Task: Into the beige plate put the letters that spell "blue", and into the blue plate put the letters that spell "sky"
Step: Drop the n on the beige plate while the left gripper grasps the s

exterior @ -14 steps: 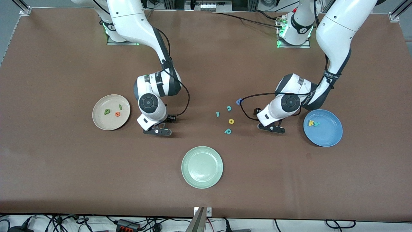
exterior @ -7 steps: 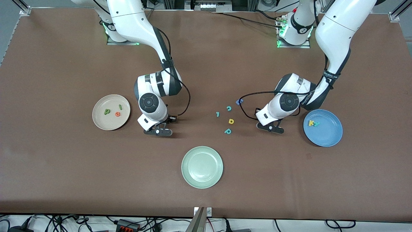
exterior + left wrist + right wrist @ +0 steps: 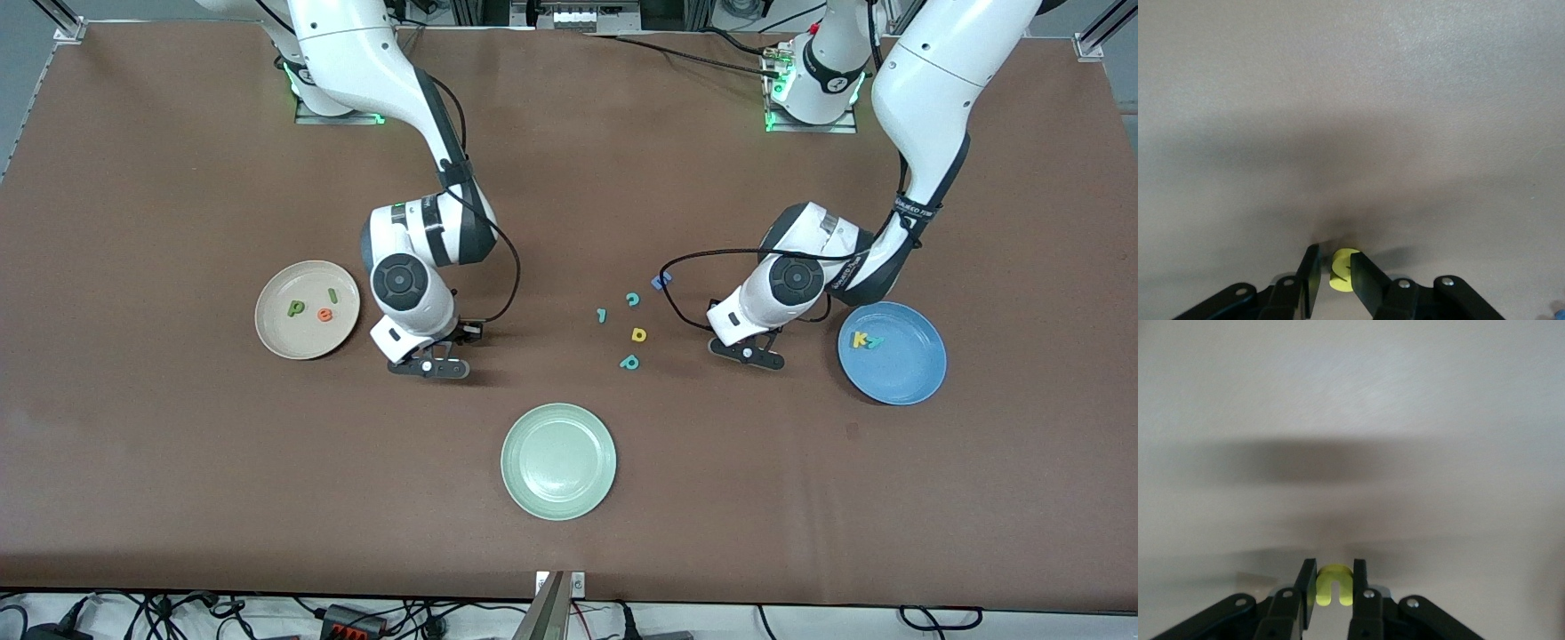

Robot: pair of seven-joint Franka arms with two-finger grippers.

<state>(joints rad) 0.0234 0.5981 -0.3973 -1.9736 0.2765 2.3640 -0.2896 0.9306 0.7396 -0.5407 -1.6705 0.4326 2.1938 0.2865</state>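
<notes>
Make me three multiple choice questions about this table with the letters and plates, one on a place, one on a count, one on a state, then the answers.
1. Where are the yellow k and teal y?
A. In the blue plate
B. In the pale green plate
C. On the bare table

2. How many letters lie in the beige plate?
A. One
B. Three
C. Five

3. What does the right pincer hold?
A. Nothing
B. A teal letter
C. A yellow u

Answers:
1 A: both letters lie inside the blue rim.
2 B: the green b, green l and orange e are there.
3 C: the right wrist view shows its fingers shut on the yellow u.
</notes>
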